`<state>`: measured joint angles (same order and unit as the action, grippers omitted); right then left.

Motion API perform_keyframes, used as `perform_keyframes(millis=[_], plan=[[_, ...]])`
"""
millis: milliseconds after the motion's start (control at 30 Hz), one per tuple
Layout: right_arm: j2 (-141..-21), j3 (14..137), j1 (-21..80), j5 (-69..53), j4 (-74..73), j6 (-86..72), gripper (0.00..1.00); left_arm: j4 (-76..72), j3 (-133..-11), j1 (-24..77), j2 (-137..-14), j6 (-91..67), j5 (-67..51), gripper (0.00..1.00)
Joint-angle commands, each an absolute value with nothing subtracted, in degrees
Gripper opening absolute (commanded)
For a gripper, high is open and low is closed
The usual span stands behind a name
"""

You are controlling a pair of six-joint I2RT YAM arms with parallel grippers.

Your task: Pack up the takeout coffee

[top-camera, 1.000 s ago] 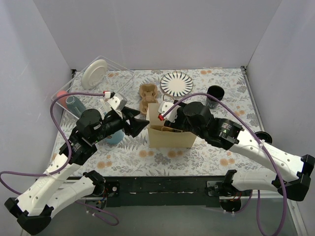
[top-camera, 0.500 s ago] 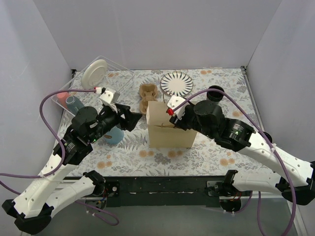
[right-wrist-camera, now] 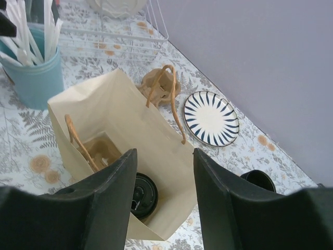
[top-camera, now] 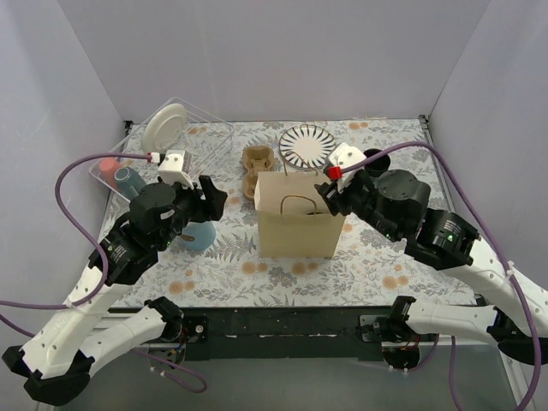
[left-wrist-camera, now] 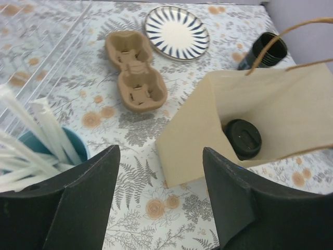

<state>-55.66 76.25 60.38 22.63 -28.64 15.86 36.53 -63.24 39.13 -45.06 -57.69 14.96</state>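
Left gripper (left-wrist-camera: 160, 153) hung above the table (left-wrist-camera: 135, 213), fingers spread wide, empty. Right gripper (right-wrist-camera: 165, 155) hung over the paper bag (top-camera: 295, 227), fingers apart, holding nothing. One lidded coffee cup (left-wrist-camera: 242, 138) stood inside the bag. The second dark cup (left-wrist-camera: 268, 51) stood on the table near the striped plate (top-camera: 306, 145).

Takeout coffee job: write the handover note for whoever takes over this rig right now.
Left end effector: open, empty, hovering left of the paper bag.
Right end effector: open, empty, above the bag's right edge.
Cups: one lidded coffee cup stands inside the bag; the second dark cup stands on the table, far right, beside the striped plate.
Done: one cup packed.
Left: pick up the second cup, probably with the right arm, and set it in the bag.
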Motion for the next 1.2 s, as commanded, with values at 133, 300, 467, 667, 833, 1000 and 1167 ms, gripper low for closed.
perform_keyframes(millis=[133,300,467,667,833,1000,1167], plan=[[-57.4,87.4,60.1,18.6,-31.2,7.8,0.62,51.5,-68.2,39.2,-47.0,-71.3,36.7,0.53],[-56.2,85.4,60.1,15.7,-28.4,4.4,0.66,53.4,-68.3,39.1,-52.0,-70.0,43.0,0.57],[-53.6,80.5,60.1,14.6,-23.4,1.4,0.66,47.5,-70.6,33.6,-56.9,-66.9,41.9,0.57],[-53.3,80.3,60.2,10.0,-25.7,-1.7,0.65,46.0,-77.5,22.6,-65.5,-66.7,32.4,0.57],[-49.3,76.6,60.1,8.8,-25.0,-1.8,0.65,47.6,-81.7,20.1,-71.0,-67.0,31.0,0.56],[-47.2,75.1,60.1,10.2,-24.8,-0.4,0.65,47.6,-80.6,18.8,-72.6,-67.3,31.3,0.51],[-47.4,74.8,60.1,10.6,-24.7,1.8,0.65,46.8,-79.0,17.2,-75.1,-67.1,31.5,0.48]])
